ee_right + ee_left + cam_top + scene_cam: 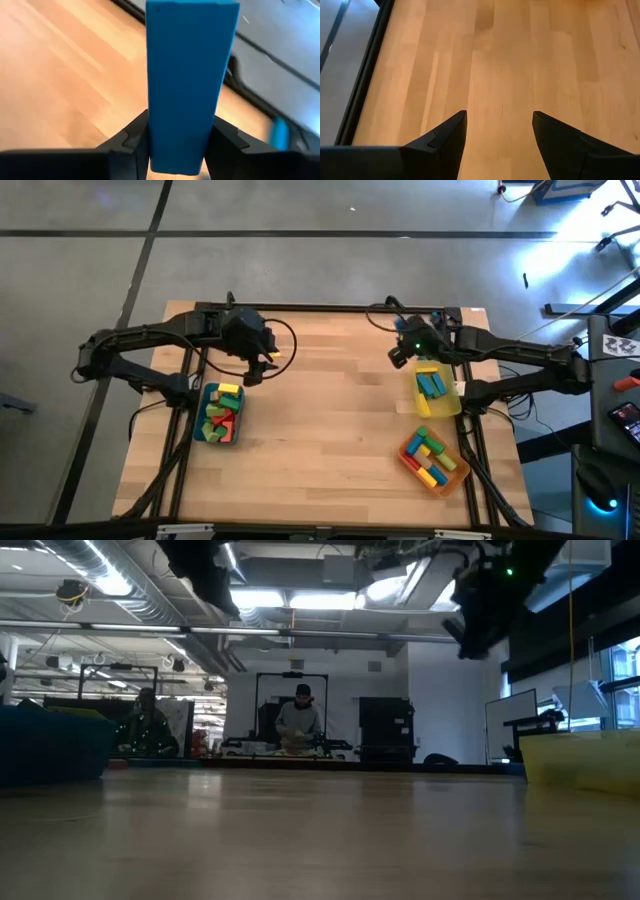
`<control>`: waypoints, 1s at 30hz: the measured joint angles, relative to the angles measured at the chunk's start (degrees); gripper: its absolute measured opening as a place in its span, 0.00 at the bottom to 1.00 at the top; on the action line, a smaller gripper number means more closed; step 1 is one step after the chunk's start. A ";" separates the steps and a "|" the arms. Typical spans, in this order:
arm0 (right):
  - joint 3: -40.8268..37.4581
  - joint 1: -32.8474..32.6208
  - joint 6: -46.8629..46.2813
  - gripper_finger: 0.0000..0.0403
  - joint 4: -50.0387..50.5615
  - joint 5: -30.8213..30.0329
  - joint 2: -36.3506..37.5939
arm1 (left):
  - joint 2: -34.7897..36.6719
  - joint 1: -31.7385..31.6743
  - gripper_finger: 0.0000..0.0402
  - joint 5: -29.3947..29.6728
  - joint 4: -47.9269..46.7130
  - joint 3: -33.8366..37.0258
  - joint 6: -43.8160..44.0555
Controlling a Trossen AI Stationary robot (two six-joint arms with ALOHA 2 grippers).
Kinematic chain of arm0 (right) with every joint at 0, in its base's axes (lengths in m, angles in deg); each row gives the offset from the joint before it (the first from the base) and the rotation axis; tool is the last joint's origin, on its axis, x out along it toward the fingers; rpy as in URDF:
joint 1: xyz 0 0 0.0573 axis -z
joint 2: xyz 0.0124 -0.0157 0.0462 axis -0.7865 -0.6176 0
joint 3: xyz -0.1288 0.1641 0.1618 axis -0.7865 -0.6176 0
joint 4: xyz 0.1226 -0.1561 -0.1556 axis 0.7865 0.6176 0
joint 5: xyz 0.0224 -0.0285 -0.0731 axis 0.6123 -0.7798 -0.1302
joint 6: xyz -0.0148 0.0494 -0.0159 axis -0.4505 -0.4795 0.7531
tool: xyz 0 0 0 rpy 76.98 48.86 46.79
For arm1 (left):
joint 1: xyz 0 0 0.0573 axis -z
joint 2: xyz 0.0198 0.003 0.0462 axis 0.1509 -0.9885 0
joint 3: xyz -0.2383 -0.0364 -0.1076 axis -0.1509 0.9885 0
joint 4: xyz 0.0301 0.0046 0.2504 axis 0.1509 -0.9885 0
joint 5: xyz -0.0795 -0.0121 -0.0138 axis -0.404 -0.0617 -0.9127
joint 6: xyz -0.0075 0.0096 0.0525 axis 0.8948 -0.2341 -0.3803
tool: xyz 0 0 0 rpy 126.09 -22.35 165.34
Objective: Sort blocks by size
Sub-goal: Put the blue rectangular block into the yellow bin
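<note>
Fingers of the right gripper [175,145] pinch a long blue block [190,75] by its flat sides, held above the table's far edge just beyond the yellow tray [437,392]. It looks light, stiff and smooth-painted, so gripping near its middle should stop it swivelling. The left gripper [499,131] hangs spread and empty over bare wood beside the blue tray [222,415]; no writing shows.

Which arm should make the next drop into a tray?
The right. Its end effector is shut on a blue block and hangs just beside the yellow tray. The left end effector is open and holds nothing, over bare table near the teal tray.
</note>
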 joint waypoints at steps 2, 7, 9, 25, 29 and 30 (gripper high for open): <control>-0.38 0.00 -4.01 0.36 4.45 -1.38 -0.37 | 0.02 0.07 0.53 0.00 0.00 0.00 0.09; -2.57 0.44 -11.38 0.36 12.63 -2.15 -1.27 | 0.02 0.11 0.53 -0.02 -0.26 0.00 0.11; -3.98 1.33 -13.47 0.35 14.16 -0.99 -1.51 | 0.00 0.11 0.53 -0.02 -0.26 0.00 0.05; -15.68 11.76 -16.58 0.39 16.25 16.38 -5.85 | 0.00 0.11 0.53 -0.04 -0.32 0.00 -0.11; -15.68 12.87 -15.91 0.44 15.89 16.42 -6.10 | 0.00 0.11 0.53 -0.06 -0.33 0.00 -0.11; -15.68 12.81 -15.55 0.46 15.83 16.50 -6.10 | 0.00 0.11 0.53 -0.06 -0.33 0.00 -0.11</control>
